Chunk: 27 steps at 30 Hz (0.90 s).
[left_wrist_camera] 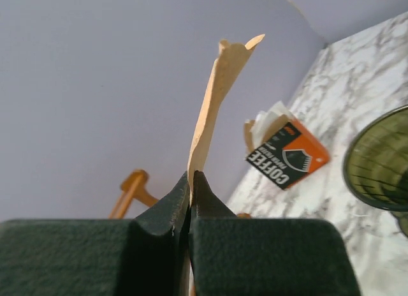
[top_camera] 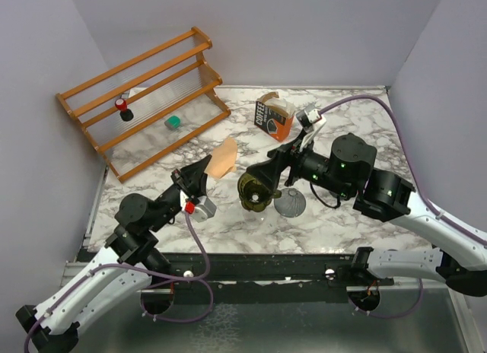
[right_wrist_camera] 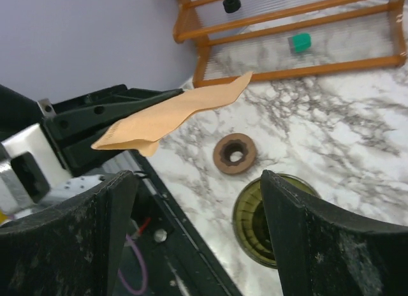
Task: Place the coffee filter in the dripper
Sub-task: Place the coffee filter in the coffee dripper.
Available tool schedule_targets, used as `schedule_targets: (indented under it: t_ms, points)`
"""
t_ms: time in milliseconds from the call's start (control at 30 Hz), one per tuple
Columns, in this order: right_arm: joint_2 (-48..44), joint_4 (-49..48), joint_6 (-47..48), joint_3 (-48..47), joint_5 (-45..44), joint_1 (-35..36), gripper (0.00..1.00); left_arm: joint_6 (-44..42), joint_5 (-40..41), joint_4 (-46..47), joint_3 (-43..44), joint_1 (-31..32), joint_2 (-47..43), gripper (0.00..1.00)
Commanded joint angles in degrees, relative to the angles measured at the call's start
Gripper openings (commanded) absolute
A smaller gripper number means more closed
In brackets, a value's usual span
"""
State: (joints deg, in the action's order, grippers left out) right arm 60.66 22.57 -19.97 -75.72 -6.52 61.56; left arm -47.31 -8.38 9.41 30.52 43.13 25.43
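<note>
A tan paper coffee filter (top_camera: 224,158) is pinched by its lower edge in my left gripper (top_camera: 200,175), which is shut on it. In the left wrist view the filter (left_wrist_camera: 213,104) stands up from the closed gripper (left_wrist_camera: 190,180). The olive-green glass dripper (top_camera: 253,193) stands upright on the marble table just right of the filter. My right gripper (top_camera: 253,176) hovers over the dripper, open and holding nothing. In the right wrist view the right gripper (right_wrist_camera: 197,184) is wide apart, with the filter (right_wrist_camera: 172,114) ahead of it and the dripper (right_wrist_camera: 255,222) below, partly hidden by one finger.
An orange coffee box (top_camera: 272,117) stands at the back of the table. A wooden rack (top_camera: 144,102) at the back left holds a green item (top_camera: 173,122) and a red-and-black item (top_camera: 123,108). A grey disc (top_camera: 290,205) and a brown ring (right_wrist_camera: 235,154) lie beside the dripper.
</note>
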Motion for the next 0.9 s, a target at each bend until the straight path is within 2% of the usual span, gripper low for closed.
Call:
schedule_targets:
  t_ms: [0, 200, 400, 767, 867]
  points:
    - [-0.62, -4.50, -12.51, 1.94, 1.54, 0.45, 0.81, -12.72, 2.01, 10.09, 0.34, -0.23, 3.02, 0.00]
    - [-2.39, -10.94, -21.28, 6.39, 2.05, 0.40, 0.68, -15.17, 1.48, 12.48, 0.78, -0.22, 4.12, 0.00]
    - [-3.71, -18.47, -27.27, 10.49, 1.61, 0.40, 0.60, -14.06, 1.33, 13.99, 0.41, -0.23, 4.13, 0.00]
    - [-0.37, -24.79, -30.40, 10.72, 6.10, 0.41, 0.54, -11.79, 0.94, 15.27, 0.23, -0.21, 4.01, 0.00]
    - [0.19, -26.22, -30.78, 11.22, 7.66, 0.40, 0.48, -11.18, 0.66, 15.61, 0.11, -0.19, 4.03, 0.00]
